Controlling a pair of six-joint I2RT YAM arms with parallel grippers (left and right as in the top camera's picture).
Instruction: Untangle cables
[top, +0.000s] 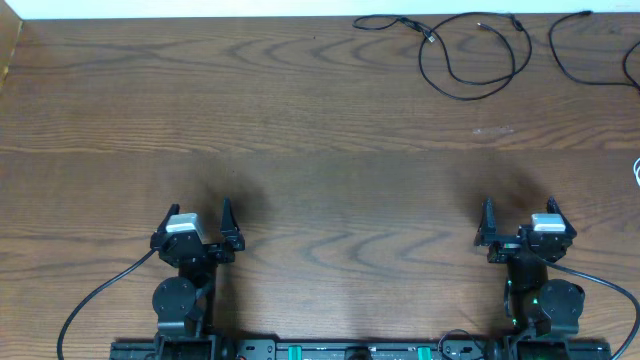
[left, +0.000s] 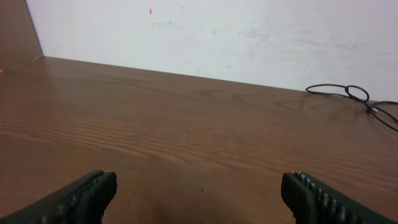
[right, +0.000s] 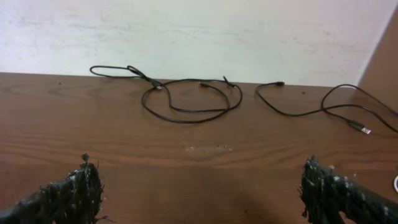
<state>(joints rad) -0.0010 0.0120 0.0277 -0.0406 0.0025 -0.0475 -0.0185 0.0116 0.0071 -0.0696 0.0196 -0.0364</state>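
Black cables at upper right of the overhead frame: one looped over itself, a loose strand beside it. Spread wide and empty, low in frame, well apart from them: left gripper and right gripper. Likely trouble: pinching two strands at a crossing, tightening the tangle instead of freeing it.

Left arm, right arm: black, silver-grey wrist blocks | fingers: black, ribbed | arm cables: thick, black, looping | green lights on right arm
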